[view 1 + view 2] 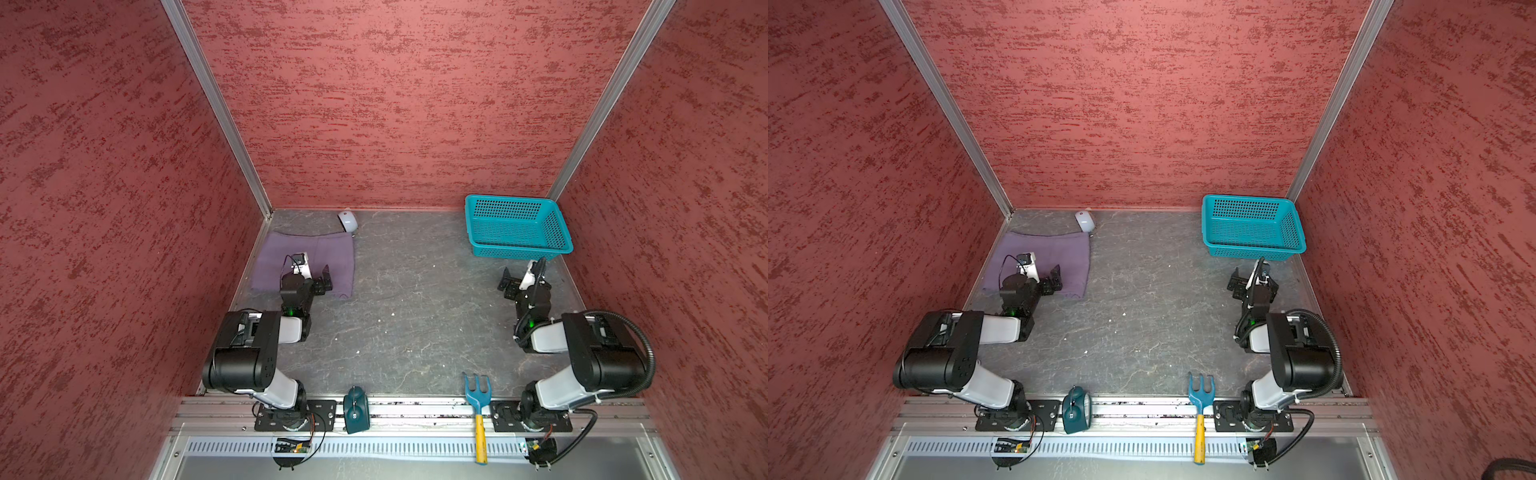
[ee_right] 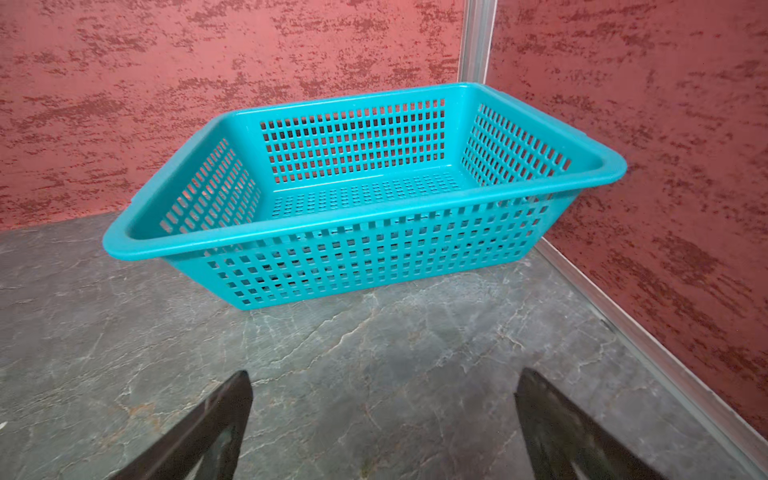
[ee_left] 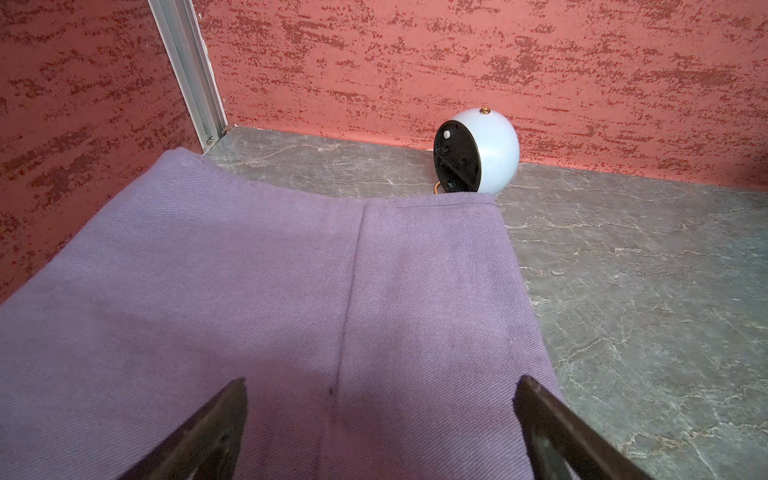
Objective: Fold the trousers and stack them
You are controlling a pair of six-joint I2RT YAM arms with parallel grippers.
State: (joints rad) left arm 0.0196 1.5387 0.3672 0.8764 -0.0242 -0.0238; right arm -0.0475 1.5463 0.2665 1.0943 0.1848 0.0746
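Since the trousers (image 3: 249,291) look folded flat, well apart from the basket (image 2: 332,224), stacking seems next, needing an edge pinch: left fingers (image 3: 216,428) hover open above them, right fingers (image 2: 208,428) open, empty, near the basket.

The purple trousers (image 3: 249,291) lie flat in the grey worktop's (image 3: 623,291) corner by the metal post (image 3: 187,70); a seam runs down their middle; a pale blue globe (image 3: 494,141) stands at the worktop's wall edge, just behind the cloth; the left gripper (image 3: 380,386) spreads wide above the cloth.
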